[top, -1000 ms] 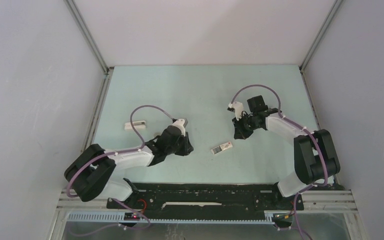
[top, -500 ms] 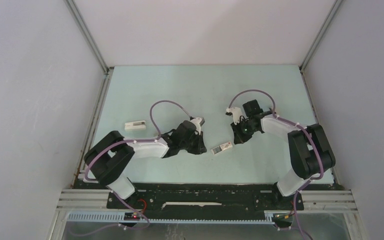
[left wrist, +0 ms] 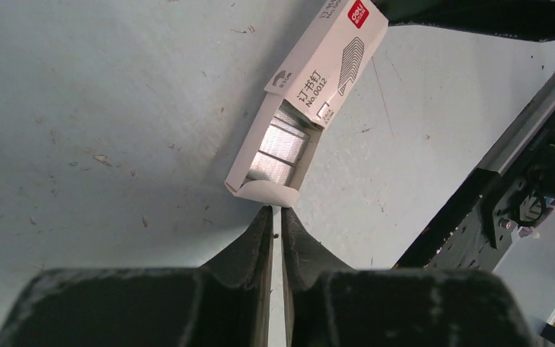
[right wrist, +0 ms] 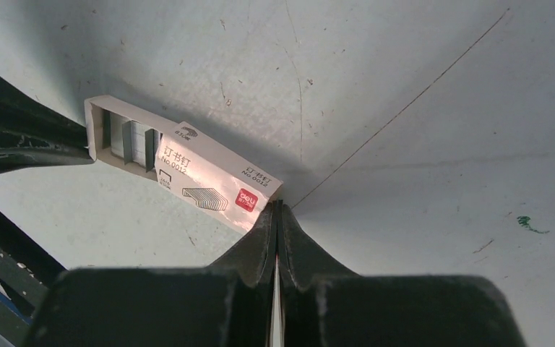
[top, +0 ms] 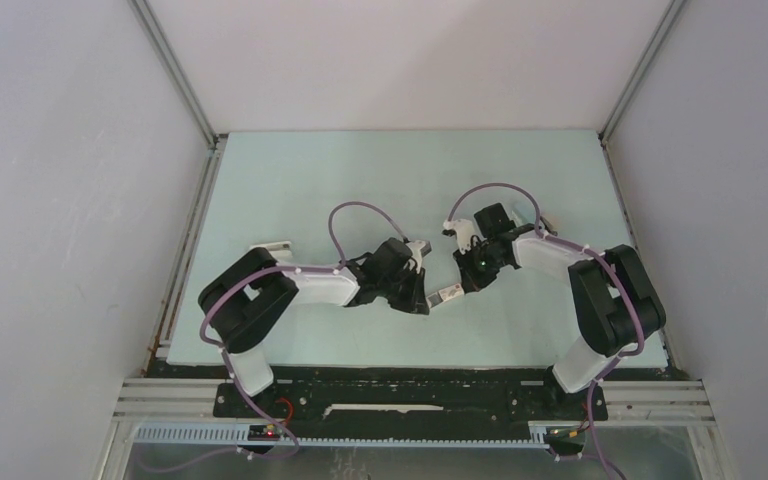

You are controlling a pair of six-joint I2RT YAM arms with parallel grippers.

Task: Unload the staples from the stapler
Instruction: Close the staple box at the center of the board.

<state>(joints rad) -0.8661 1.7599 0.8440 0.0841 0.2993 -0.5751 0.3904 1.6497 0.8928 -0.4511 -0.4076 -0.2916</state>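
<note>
A small white printed staple box lies on the pale green table between both arms, its tray slid partly out. Silvery staples fill the open tray and also show in the right wrist view. My left gripper is shut to a thin slit, its tips against the tray's curled end flap. My right gripper is shut, tips against the corner of the box's closed end. From above, the left gripper and right gripper flank the box. The small white stapler lies far left.
The left arm's elbow rises just in front of the stapler. A black rail runs along the table's near edge. Grey walls and aluminium posts enclose the table on three sides.
Both arms have swung inward to the staple box: the left gripper moved right to its open end, the right moved down and nearer to its closed end. The left jaws narrowed.
</note>
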